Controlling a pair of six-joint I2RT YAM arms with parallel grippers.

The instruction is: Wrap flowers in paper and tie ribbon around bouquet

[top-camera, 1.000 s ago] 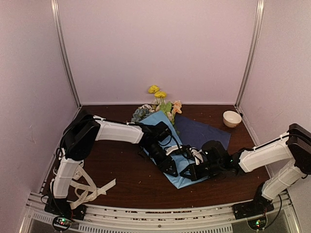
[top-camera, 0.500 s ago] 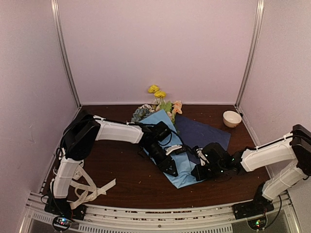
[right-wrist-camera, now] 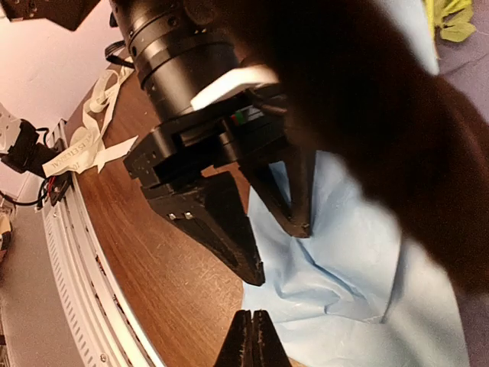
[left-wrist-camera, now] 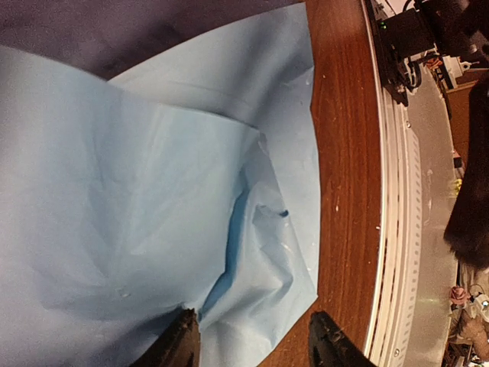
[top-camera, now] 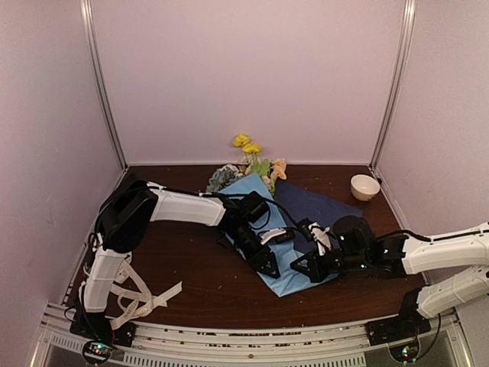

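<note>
Left fingers (right-wrist-camera: 220, 229) are standing apart, released, tips down at the near corner of the paper (left-wrist-camera: 153, 199); crumpled light-blue sheet is lying between them, and no pinch is showing. Right fingers (right-wrist-camera: 250, 342) are clenched together on nothing, hovering near the left fingers by the paper's near edge. Paper is lying on the surface (top-camera: 191, 264), light-blue face folded over and navy face showing toward the right. Flowers (top-camera: 252, 162) are resting at the paper's far end, blooms by the back wall. Ribbon (top-camera: 144, 298) is lying loose beside the left arm's base, well apart from the paper. Bowl (top-camera: 364, 186) is sitting at the far right
</note>
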